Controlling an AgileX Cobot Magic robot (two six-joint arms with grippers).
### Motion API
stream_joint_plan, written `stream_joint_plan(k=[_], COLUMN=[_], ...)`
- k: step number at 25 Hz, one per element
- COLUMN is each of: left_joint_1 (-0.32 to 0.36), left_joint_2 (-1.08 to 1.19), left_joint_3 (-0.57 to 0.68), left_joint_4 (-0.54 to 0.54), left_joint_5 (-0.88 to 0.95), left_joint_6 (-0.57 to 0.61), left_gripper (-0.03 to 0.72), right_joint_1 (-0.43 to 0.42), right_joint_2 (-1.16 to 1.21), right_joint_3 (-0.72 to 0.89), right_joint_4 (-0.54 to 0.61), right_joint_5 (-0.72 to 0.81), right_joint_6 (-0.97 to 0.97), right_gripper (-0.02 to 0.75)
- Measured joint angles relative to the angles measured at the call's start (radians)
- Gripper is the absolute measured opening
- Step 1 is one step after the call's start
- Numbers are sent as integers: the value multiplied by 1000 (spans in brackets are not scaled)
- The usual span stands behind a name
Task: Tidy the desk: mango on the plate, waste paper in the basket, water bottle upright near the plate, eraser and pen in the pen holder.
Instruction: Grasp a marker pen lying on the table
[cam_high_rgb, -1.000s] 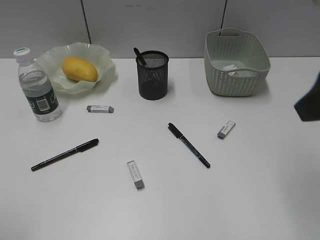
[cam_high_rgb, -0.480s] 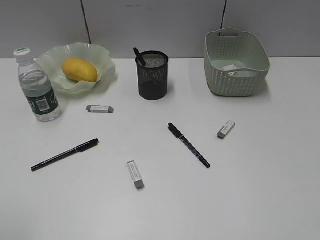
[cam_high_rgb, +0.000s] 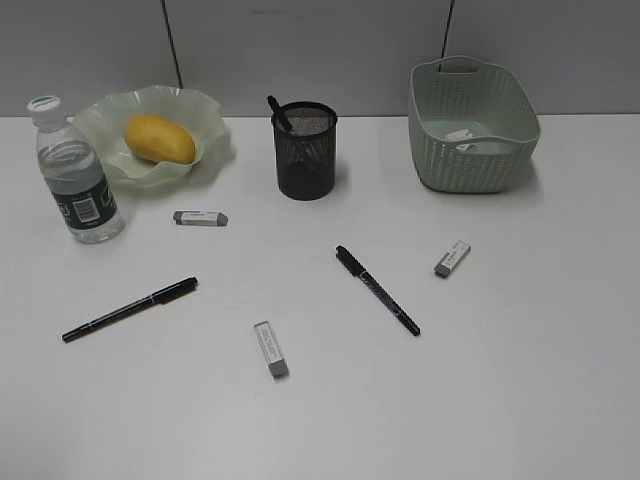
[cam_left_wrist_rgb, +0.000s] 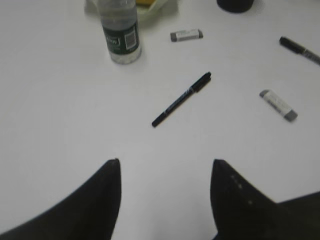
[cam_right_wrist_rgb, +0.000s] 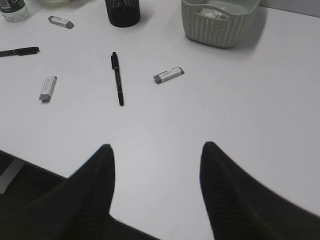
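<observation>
The mango (cam_high_rgb: 159, 138) lies in the green plate (cam_high_rgb: 215, 125). The water bottle (cam_high_rgb: 78, 180) stands upright beside the plate and shows in the left wrist view (cam_left_wrist_rgb: 119, 31). The waste paper (cam_high_rgb: 463, 138) lies in the basket (cam_high_rgb: 470, 165). The pen holder (cam_high_rgb: 305, 150) holds one pen. Two pens (cam_high_rgb: 130, 309) (cam_high_rgb: 377, 289) and three erasers (cam_high_rgb: 200, 218) (cam_high_rgb: 271, 349) (cam_high_rgb: 452, 258) lie on the desk (cam_high_rgb: 520, 350). My left gripper (cam_left_wrist_rgb: 166, 162) is open and empty above the desk, near the left pen (cam_left_wrist_rgb: 181, 99). My right gripper (cam_right_wrist_rgb: 156, 147) is open and empty. Neither gripper shows in the exterior view.
A grey partition wall runs behind the desk. The desk's front edge shows at the lower left of the right wrist view (cam_right_wrist_rgb: 30, 162), close to the right gripper.
One second ago a dark part of the right arm showed at the right edge of the exterior view. It has withdrawn out of that view. The objects have not moved.
</observation>
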Motion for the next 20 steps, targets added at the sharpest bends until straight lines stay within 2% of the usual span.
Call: stream_joint_plan(k=[6,9,13,20], left_joint_1=[0,0,0,0], left_joint_2=[15,87,261,673], left_joint_3=[0,-2,-44,-194], left_joint_4=[-106,-126,-135,-145], left_joint_5=[-193,-232,-238,-239], left_joint_6=[0,19,102,270], left_gripper=[439,453,477,484], right_joint_1=[0,0,0,0], right_joint_2=[0,0,0,0], right_joint_3=[2,2,2,2], right_joint_4=[-21,-28,-30,-32], right_joint_5=[0,0,0,0], right_joint_6=[8,14,17,19], right_gripper=[439,439,439,439])
